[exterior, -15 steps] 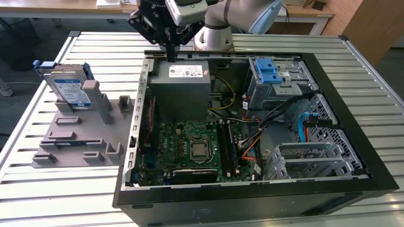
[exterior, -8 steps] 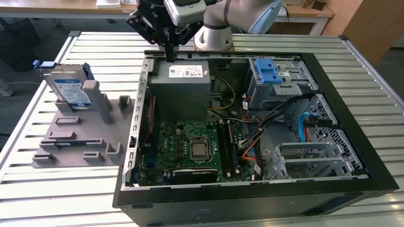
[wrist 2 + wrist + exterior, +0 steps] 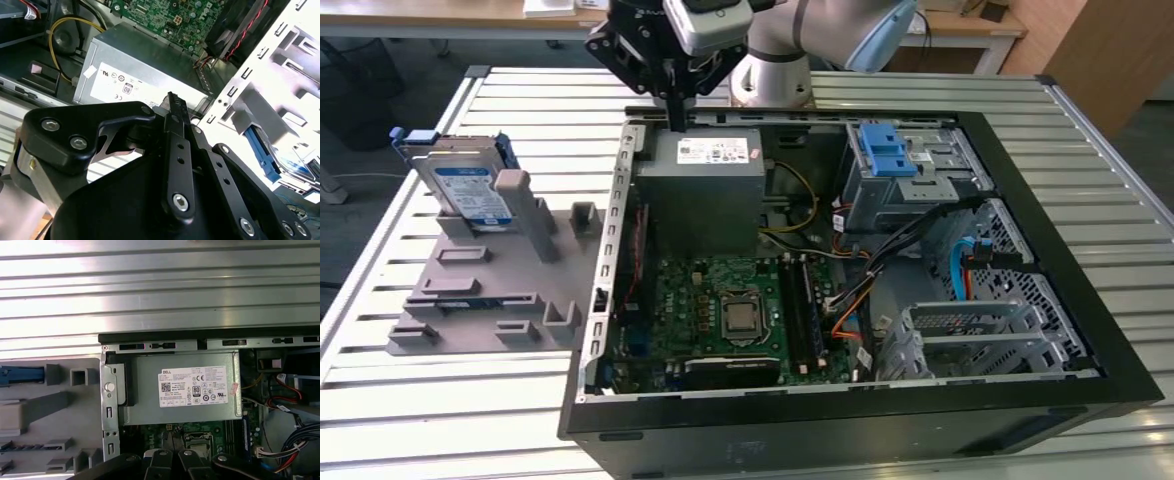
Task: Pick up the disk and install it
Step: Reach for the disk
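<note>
One gripper (image 3: 678, 122), fingers pressed together and empty, just above the power supply (image 3: 707, 195) in the open case (image 3: 854, 432), disk (image 3: 464, 190) standing upright in a grey fixture (image 3: 480, 300) beside the case, exterior view's left.

Ribbed metal slats with a brushed, glare-bright finish are seen across the bench (image 3: 440, 420). The computer case (image 3: 854, 430) is coated in matt black. The claw (image 3: 678, 120) is finished in matt black and fastened with shiny screws. The disk (image 3: 464, 190) is cased in silver metal, faced with a glossy blue-and-white label and edged with blue plastic rails. The fixture (image 3: 480, 290) is moulded in matt grey plastic. The power supply (image 3: 707, 200) is clad in dull grey sheet metal and marked with a white paper sticker.
</note>
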You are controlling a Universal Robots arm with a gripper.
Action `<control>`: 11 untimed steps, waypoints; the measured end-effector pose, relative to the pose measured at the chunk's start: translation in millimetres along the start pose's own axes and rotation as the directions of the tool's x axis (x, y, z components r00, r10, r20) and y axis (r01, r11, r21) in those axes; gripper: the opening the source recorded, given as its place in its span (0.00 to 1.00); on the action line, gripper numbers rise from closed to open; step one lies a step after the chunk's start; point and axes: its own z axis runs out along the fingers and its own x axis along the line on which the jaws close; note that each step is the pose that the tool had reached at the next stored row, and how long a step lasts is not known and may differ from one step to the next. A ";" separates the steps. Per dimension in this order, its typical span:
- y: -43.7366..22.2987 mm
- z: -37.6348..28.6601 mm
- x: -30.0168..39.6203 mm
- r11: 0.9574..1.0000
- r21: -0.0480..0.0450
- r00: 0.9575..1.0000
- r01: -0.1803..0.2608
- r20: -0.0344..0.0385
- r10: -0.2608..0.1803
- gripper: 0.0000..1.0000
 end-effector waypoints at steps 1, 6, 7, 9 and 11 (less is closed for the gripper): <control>0.0 0.0 0.3 1.000 0.000 1.000 0.000 0.000 0.000 0.11; -0.2 0.1 2.0 1.000 0.000 1.000 0.000 0.000 0.000 0.11; -0.2 0.1 2.3 1.000 0.000 1.000 0.000 0.000 0.000 0.11; -0.2 0.2 2.9 1.000 0.000 1.000 0.000 0.000 0.000 0.11; -0.3 0.2 3.5 1.000 0.000 1.000 0.000 0.000 0.000 0.11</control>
